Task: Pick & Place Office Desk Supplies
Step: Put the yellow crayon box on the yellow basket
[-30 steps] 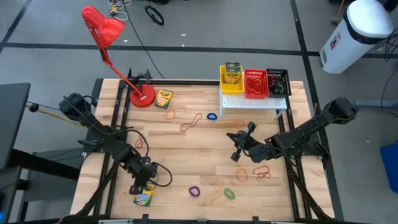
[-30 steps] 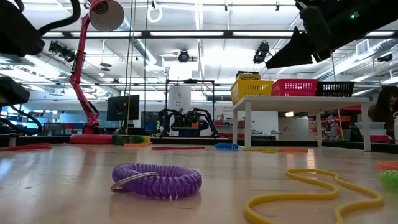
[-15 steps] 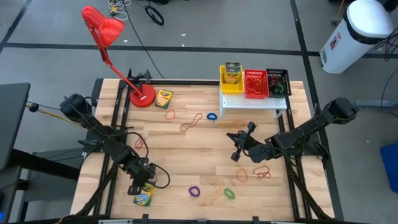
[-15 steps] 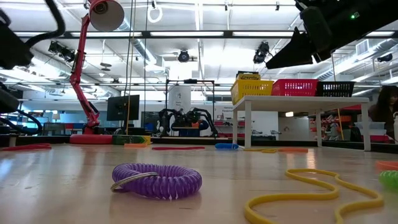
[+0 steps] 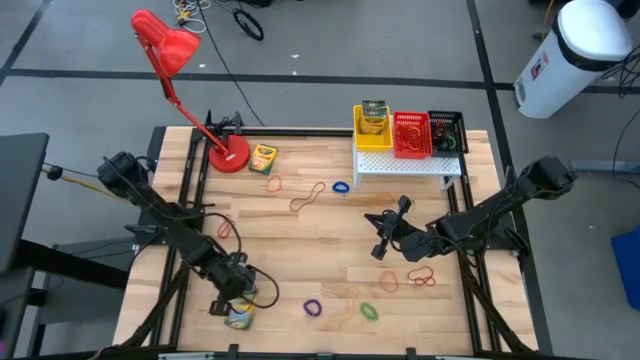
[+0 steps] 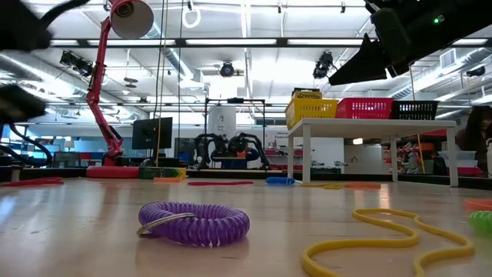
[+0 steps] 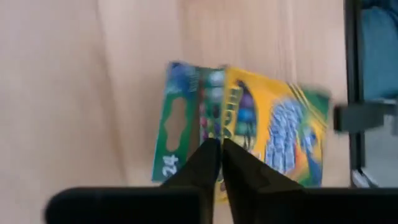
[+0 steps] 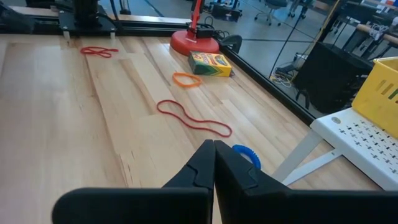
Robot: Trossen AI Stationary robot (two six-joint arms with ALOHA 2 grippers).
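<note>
A: Left gripper point(image 5: 237, 300)?
B: Low at the table's point(image 5: 330, 250) front-left corner, directly over a crayon box point(image 7: 249, 134). Fingers look pressed together; can't tell if the box is actually gripped.

A: The box itself?
B: Right at those fingertips, beside the table edge.

A: Right gripper point(image 5: 382, 236)?
B: Clenched, holding nothing, hovering mid-table. Ahead of it: a blue band point(image 8: 247, 155), then a red loop point(image 8: 193, 118), an orange band point(image 8: 186, 79) and a second crayon box point(image 8: 210, 63) by the lamp base point(image 8: 194, 43).
</note>
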